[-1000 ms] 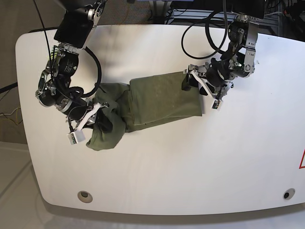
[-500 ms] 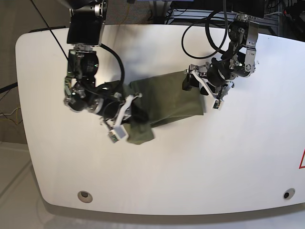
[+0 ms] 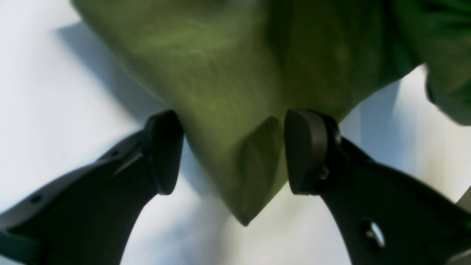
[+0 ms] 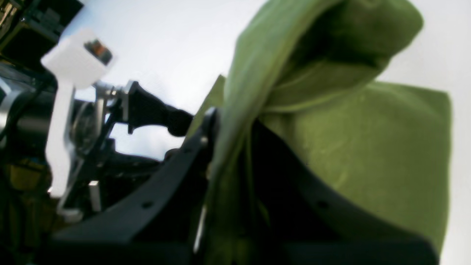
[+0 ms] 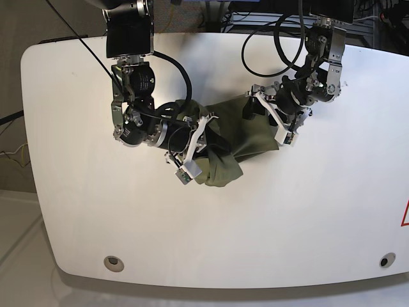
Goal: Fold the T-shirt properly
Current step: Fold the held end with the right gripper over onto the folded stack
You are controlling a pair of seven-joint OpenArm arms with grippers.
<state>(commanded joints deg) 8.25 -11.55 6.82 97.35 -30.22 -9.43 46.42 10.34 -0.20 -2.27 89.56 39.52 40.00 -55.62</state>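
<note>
The right gripper [image 4: 235, 140] pinches a raised fold of the olive-green, soft cloth T-shirt [image 4: 368, 147]; the left gripper's [image 3: 233, 154] jaws stand apart on either side of its corner. The shirt lies partly folded on the smooth white table [image 5: 255, 224].

plain olive-green T-shirt [image 5: 254, 135], white tabletop [image 5: 223, 236], black-and-white grippers [image 5: 208, 141]
</note>
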